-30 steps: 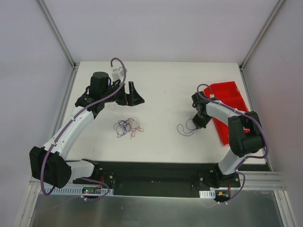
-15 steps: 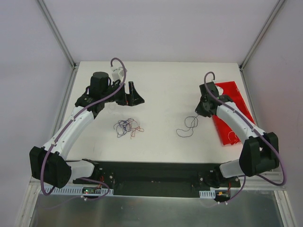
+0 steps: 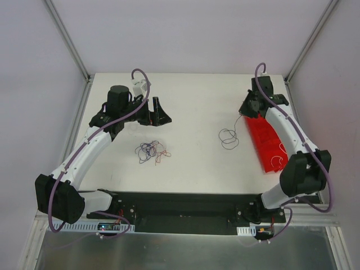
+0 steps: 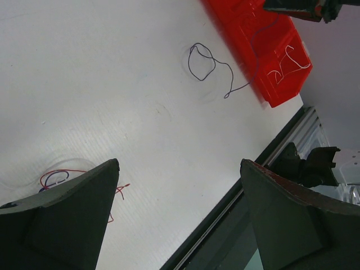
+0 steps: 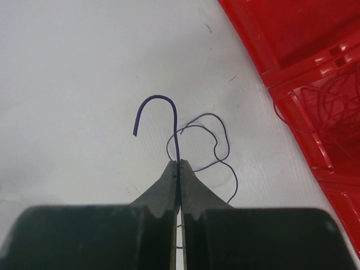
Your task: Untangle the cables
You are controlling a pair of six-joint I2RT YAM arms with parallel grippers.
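Observation:
A loose tangle of red and dark purple cables lies on the white table left of centre; its edge shows in the left wrist view. My right gripper is shut on one end of a single dark purple cable, lifted near the red bin. The strand hangs down to a curl resting on the table, also seen in the left wrist view. My left gripper is open and empty, held above the table behind the tangle.
A red bin stands at the right edge of the table, with thin strands in its near compartments. The black front rail runs along the near edge. Frame posts stand at the back corners.
My right gripper has risen and moved back and right towards the bin, pulling the dark purple cable up and to the right. The left arm and the tangle have not moved.

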